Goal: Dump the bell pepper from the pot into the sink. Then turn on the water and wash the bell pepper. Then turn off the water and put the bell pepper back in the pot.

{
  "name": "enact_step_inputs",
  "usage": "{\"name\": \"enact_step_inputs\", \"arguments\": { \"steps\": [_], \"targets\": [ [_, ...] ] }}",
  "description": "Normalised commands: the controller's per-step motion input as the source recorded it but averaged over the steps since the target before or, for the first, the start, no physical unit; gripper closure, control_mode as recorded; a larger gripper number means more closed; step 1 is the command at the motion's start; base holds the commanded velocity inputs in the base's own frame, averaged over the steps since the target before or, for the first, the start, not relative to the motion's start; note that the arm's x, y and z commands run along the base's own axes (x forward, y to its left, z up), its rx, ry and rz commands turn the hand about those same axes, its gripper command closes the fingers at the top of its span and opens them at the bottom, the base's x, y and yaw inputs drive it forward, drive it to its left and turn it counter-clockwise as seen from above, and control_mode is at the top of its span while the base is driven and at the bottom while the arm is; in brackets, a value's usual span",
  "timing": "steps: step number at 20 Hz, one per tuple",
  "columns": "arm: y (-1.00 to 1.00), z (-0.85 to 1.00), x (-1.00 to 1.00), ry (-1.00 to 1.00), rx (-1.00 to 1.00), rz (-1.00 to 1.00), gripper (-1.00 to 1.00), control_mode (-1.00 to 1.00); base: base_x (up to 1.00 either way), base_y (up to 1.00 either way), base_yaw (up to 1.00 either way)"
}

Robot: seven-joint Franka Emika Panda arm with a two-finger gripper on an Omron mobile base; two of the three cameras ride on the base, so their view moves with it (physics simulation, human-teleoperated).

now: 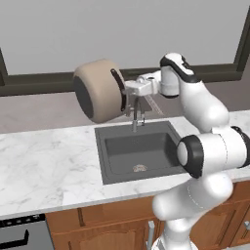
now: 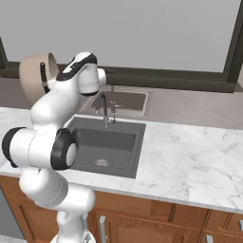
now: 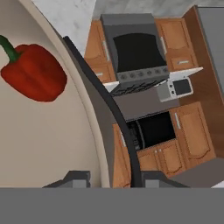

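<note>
My gripper (image 1: 128, 93) is shut on the rim of the beige pot (image 1: 97, 90), beside one dark handle. It holds the pot tipped on its side in the air, above the counter and just left of the faucet (image 1: 136, 117). The pot's dark base faces the left base camera. In the hand view the red bell pepper (image 3: 35, 72) with its green stem lies against the pot's pale inner wall (image 3: 48, 140), and the gripper (image 3: 114, 179) straddles the beige rim. The dark grey sink (image 1: 146, 146) lies below and to the right, with only its drain in it. From the right, the pot (image 2: 34, 76) shows behind my arm, left of the sink (image 2: 111, 140).
White marble counter (image 1: 49, 166) runs on both sides of the sink. A pale brownish reflection of the sink shows behind the faucet (image 2: 103, 110). A dark window frame (image 1: 39, 80) spans the back. A stove corner (image 1: 19, 234) shows at the lower left.
</note>
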Motion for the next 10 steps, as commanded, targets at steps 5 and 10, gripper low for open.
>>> {"name": "enact_step_inputs", "arguments": {
  "steps": [5,10],
  "targets": [
    [-0.37,0.02,0.45,0.14,0.0,0.0,1.0,-1.0,0.0,0.0,0.0],
    [-0.21,0.0,0.42,0.07,0.0,0.0,1.0,-1.0,0.0,0.0,0.0]
  ]
}}
